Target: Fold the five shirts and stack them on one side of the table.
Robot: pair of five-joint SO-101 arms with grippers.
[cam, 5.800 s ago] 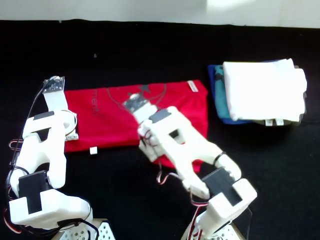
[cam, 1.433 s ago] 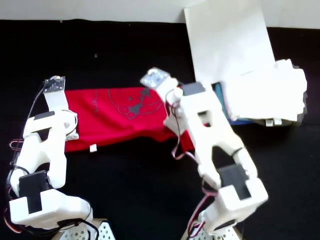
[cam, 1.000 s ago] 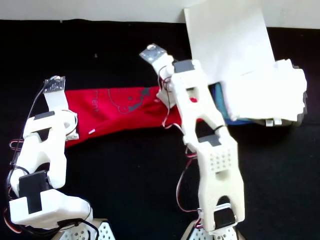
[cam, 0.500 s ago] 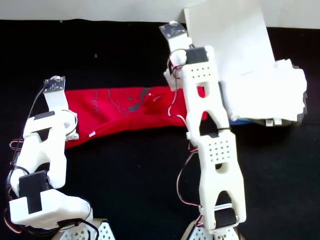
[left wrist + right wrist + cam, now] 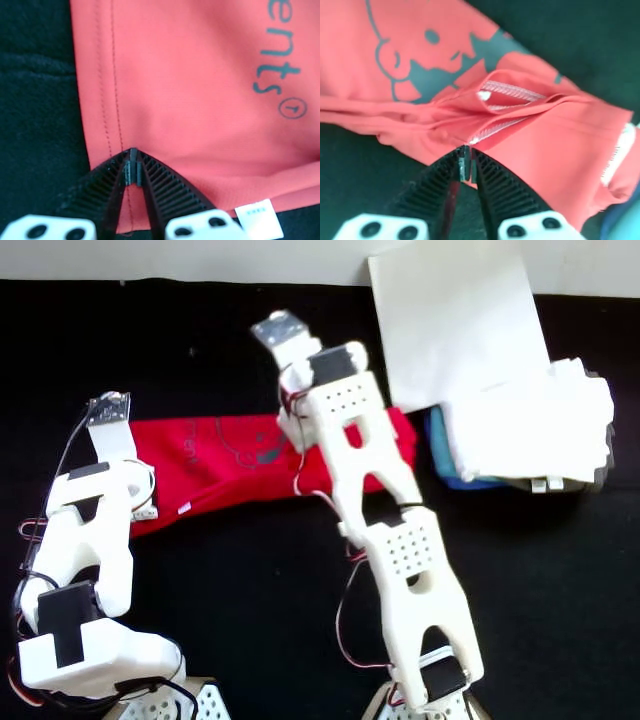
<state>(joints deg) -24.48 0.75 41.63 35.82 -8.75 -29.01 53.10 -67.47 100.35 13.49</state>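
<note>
Since the earliest look the right arm has risen from a low crouch over the red shirt and stretched long across it, swinging in the last half-second away from the stack. The shirt has gone from a broad flat panel to a narrow, rumpled band on the dark surface. A white sheet has appeared on the far side of the stack. The left arm has not shifted.

What counts now is that the shirt's long axis points at the stack, one end just beside it and the other well away. The left pincer is closed on the hem at the end farthest from the stack. The right pincer is closed and empty above a gathered fold near the neckline's pale tape, roughly midway along the shirt, so it is the one nearer the stack. Any fold, I judge, must run along that axis, carrying one end over toward the other (the cloth between them looks creased rather than taut).

From above, the right arm covers the shirt's middle. The shirts in the stack cannot be counted: white on top, a teal edge beneath. Whether the white sheet is a shirt or a board I cannot tell.
</note>
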